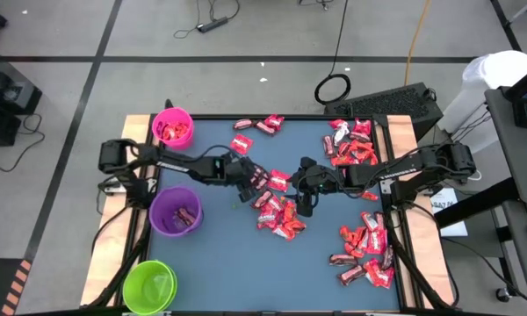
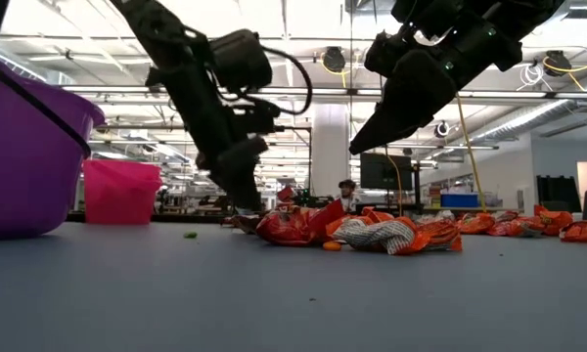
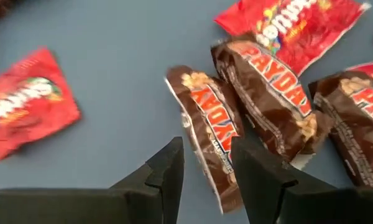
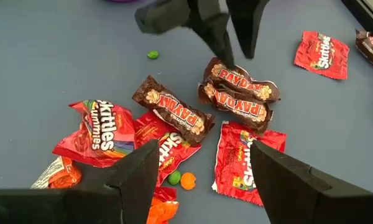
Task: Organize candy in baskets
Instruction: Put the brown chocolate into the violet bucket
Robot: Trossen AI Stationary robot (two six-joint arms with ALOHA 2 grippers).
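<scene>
Grey-blue tabletop (image 1: 220,263) fills the middle of the high view, and on it I have the left gripper (image 1: 249,178) at the near edge of the middle heap of shiny red and brown wrapped candy (image 1: 279,213). The right gripper (image 1: 306,195) hangs over the same heap from the other side. The round purple plastic tub (image 1: 176,211) sits behind my left gripper, close to that arm; the bright pink tub (image 1: 172,127) and lime green tub (image 1: 148,286) stand farther off. From above I cannot tell what the left fingers straddle.

At table height, the left gripper (image 2: 243,191) is down at the surface, touching the heap's end, while the right gripper (image 2: 372,132) is clear above it.

My left wrist camera settles it: a dark brown Payday bar (image 3: 208,124) lies straight ahead, its long axis running away from the gripper, its near end between the two dark fingers (image 3: 168,174). The jaws stand part open around it, not yet pinched. A second brown bar (image 3: 270,99) lies touching it alongside, so I judge a careless close could catch both.

The right wrist camera shows the left fingers (image 4: 217,28) from the front, tips at the two stacked brown bars (image 4: 239,90). My own right fingers (image 4: 137,177) are spread wide with nothing between them, above red Skittles packets (image 4: 99,130).
</scene>
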